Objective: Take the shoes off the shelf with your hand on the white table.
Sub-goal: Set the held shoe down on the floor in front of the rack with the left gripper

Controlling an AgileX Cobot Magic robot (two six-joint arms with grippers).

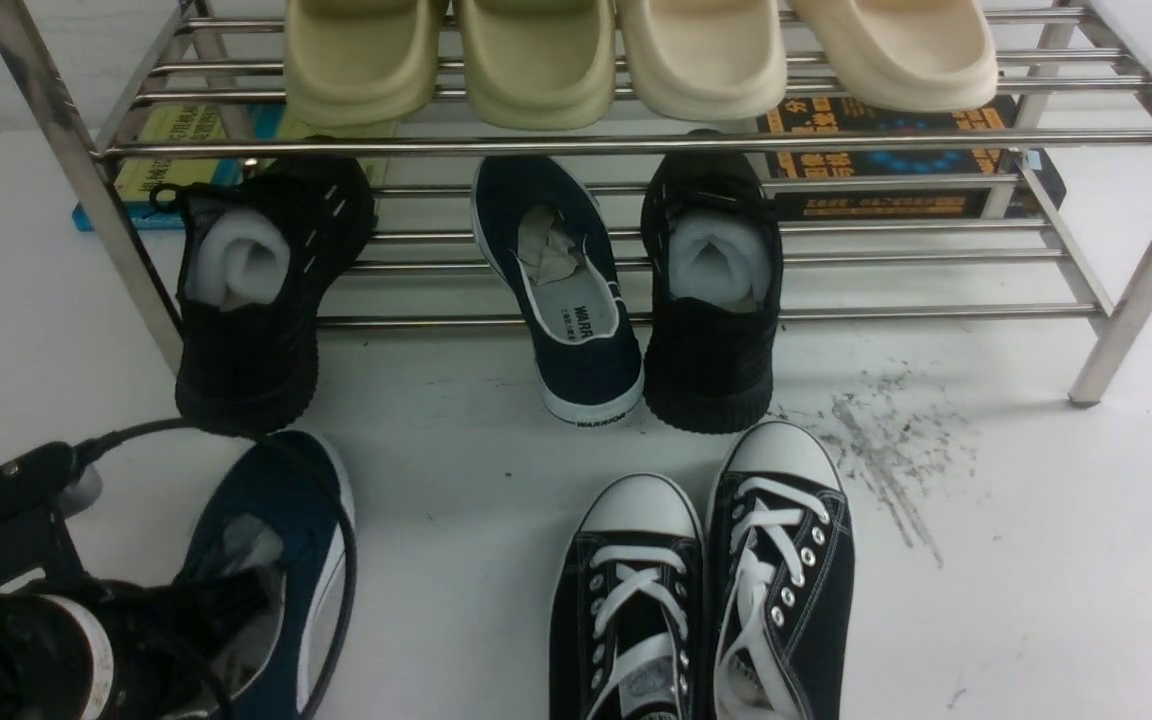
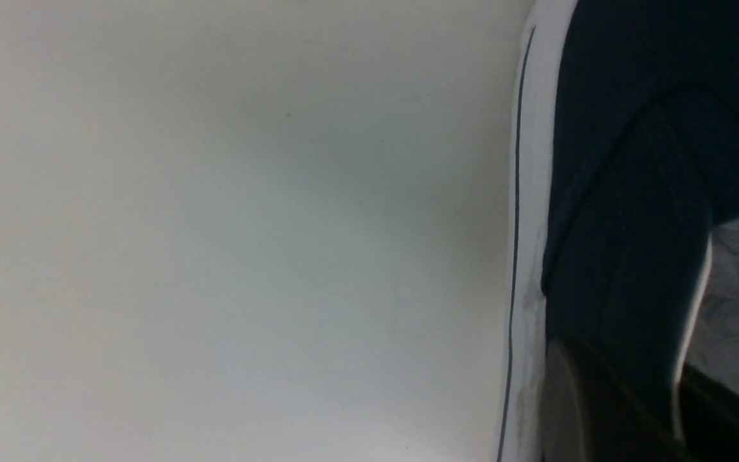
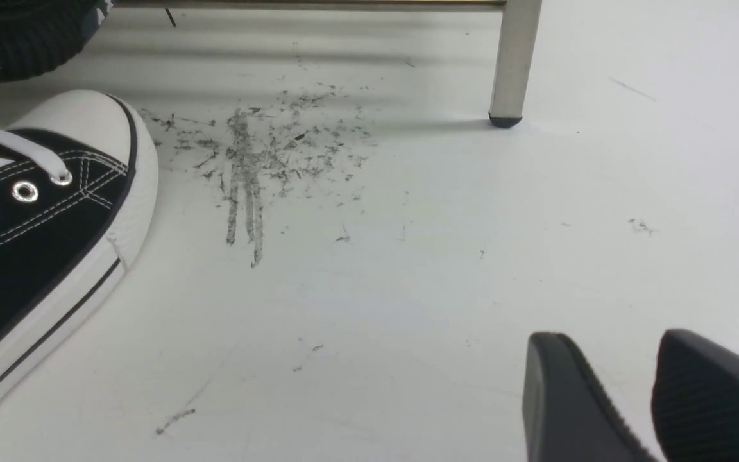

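One navy slip-on shoe (image 1: 576,310) sits on the lower tier of the steel shelf (image 1: 636,143), heel toward me, with paper stuffing inside and its heel overhanging the front bar. The other navy shoe (image 1: 286,500) is held just above the white table (image 1: 1036,560) at the front left, tipped so its white sole edge shows. My left gripper (image 1: 226,610) is shut on that shoe's side wall (image 2: 626,192), one finger outside and one inside the opening. My right gripper (image 3: 620,359) is open and empty low over the table; it is out of the front view.
Two black knit sneakers (image 1: 256,300) (image 1: 711,300) flank the navy shoe on the lower tier. A black lace-up pair (image 1: 706,590) stands at the front centre. Cream slippers (image 1: 636,50) fill the top tier. Grey scuff marks (image 3: 260,147) lie near the shelf leg (image 3: 510,58).
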